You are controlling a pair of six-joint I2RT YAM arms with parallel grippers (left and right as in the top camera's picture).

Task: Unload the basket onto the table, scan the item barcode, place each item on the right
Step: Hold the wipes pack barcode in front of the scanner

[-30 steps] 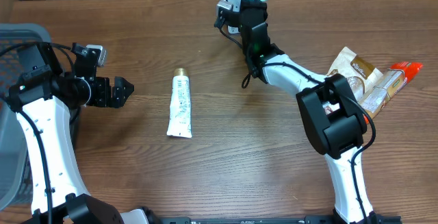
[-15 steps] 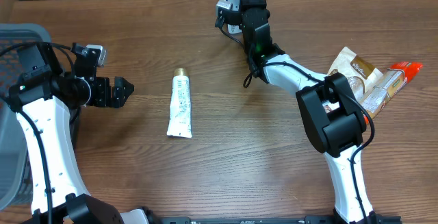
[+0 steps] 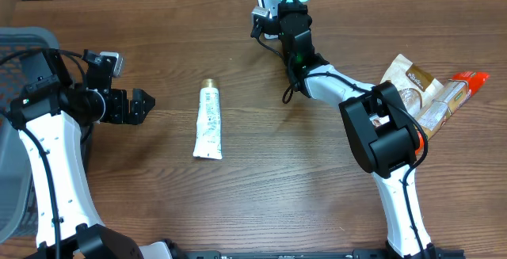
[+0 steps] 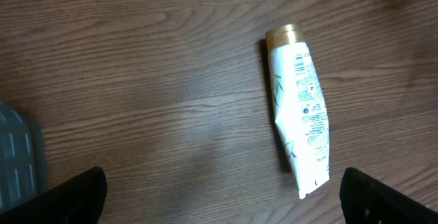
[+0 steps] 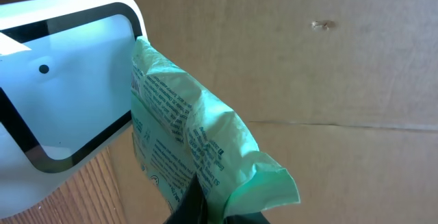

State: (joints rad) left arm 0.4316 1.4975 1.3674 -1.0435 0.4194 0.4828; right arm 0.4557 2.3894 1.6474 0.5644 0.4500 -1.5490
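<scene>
Now, which step is in hand? [K]

Presentation to the reader. The right tool (image 5: 209,212) is clamped on the lower edge of the green packet (image 5: 195,148), up at 12 o'clock on the tabletop (image 3: 261,196), close to the cardboard wall. The packet stands at the edge of the scanner (image 5: 61,94) window; touching or just apart cannot be told. The face turned to the wrist camera carries small print, but no barcode can be made out there. [M]

And the other arm? [K]

The left tool (image 3: 141,104) hangs at 9 o'clock, jaws wide, holding nothing. It points toward the white tube (image 3: 208,123), which lies flat near centre with its gold cap toward 12 o'clock. Basket (image 3: 16,45) at the 9 o'clock edge; snack packets (image 3: 420,89) at 3 o'clock. [M]

What does the next move call for? [K]

Judgement: a small turn or slide of the packet, so that its code squarely faces the window. The grip should be firm, since the film is crumpled and may fold over the bars. Nothing in view shows a read registered. [M]
</scene>
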